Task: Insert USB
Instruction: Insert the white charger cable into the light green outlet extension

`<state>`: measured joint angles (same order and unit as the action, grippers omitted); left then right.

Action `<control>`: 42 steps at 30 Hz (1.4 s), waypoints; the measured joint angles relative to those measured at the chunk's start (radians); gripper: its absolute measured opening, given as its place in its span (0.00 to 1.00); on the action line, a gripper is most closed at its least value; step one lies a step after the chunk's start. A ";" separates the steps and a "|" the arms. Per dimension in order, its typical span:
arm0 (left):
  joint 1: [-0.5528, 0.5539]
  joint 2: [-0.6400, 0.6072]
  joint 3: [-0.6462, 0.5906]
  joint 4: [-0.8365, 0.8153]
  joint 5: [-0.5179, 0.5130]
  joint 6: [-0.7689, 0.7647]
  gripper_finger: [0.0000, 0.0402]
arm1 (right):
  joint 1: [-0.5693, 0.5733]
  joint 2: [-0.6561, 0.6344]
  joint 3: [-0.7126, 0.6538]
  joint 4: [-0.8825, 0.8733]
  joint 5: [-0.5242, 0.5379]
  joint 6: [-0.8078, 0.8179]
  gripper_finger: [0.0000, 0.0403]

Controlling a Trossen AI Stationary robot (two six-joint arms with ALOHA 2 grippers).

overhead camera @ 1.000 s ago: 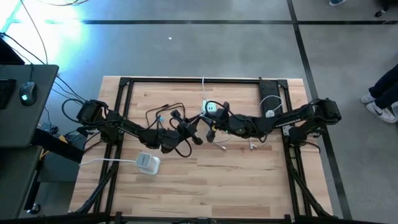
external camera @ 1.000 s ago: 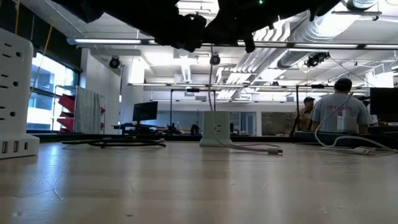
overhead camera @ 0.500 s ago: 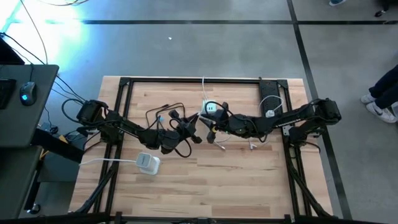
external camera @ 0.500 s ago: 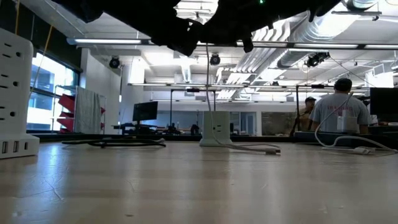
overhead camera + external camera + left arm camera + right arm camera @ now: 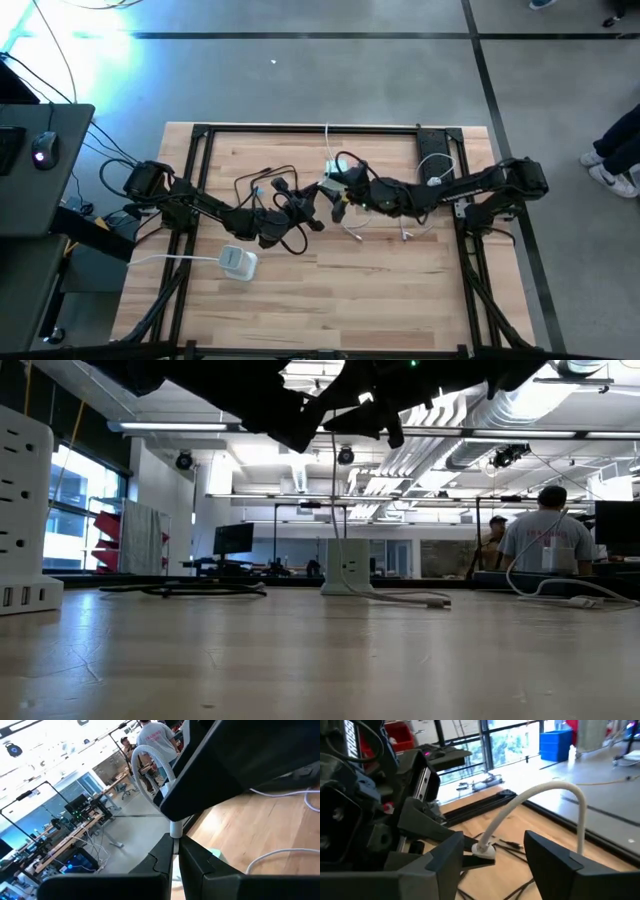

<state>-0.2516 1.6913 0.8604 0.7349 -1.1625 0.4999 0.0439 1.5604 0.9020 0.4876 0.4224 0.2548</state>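
Note:
A white USB cable (image 5: 559, 788) arches through the air above the table's middle. Its white plug end (image 5: 483, 849) sits in my left gripper (image 5: 321, 204), which is shut on it and points level. My right gripper (image 5: 492, 866) is open, with one finger on either side of that plug end and touching nothing. A white charger cube (image 5: 338, 173) stands upright on the table just beyond both grippers, and a white cord hangs down to it in the low view (image 5: 334, 490). A white power strip (image 5: 238, 262) lies on the near left. My left gripper pinches the cable's plug end between its two fingers, only at their free ends; the white collar (image 5: 175, 828) juts out just past the fingertips. The fingers come level from the table's left and lie along the plug. The plug is lifted clear, and the cable arches away slack.
Black cables (image 5: 268, 190) lie tangled under the left arm. Loose white cables and plugs (image 5: 405, 233) lie under the right arm, with another white adapter (image 5: 435, 183) at the far right. The black frame (image 5: 300, 130) rims the table. Two people stand in the room behind.
My right gripper has opened and now stands apart from the white cable. My left gripper has kept shut on the plug end, in place.

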 joint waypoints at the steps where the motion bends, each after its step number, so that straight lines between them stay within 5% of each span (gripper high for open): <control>1: 0.000 0.000 0.000 0.001 0.000 0.002 0.00 | -0.005 0.003 0.000 0.000 -0.011 0.002 0.43; 22: 0.001 0.002 -0.001 0.000 0.015 -0.001 0.00 | -0.012 0.046 0.000 0.041 -0.040 -0.029 0.35; 36: 0.001 0.002 -0.001 -0.004 -0.002 -0.001 0.00 | -0.011 0.047 0.000 0.055 -0.011 -0.050 0.07; 42: 0.001 0.002 -0.001 -0.004 -0.011 0.000 0.00 | -0.011 0.047 0.000 0.055 -0.004 -0.049 0.07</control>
<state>-0.2509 1.6936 0.8593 0.7311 -1.1731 0.4999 0.0334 1.6073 0.9024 0.5430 0.4183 0.2058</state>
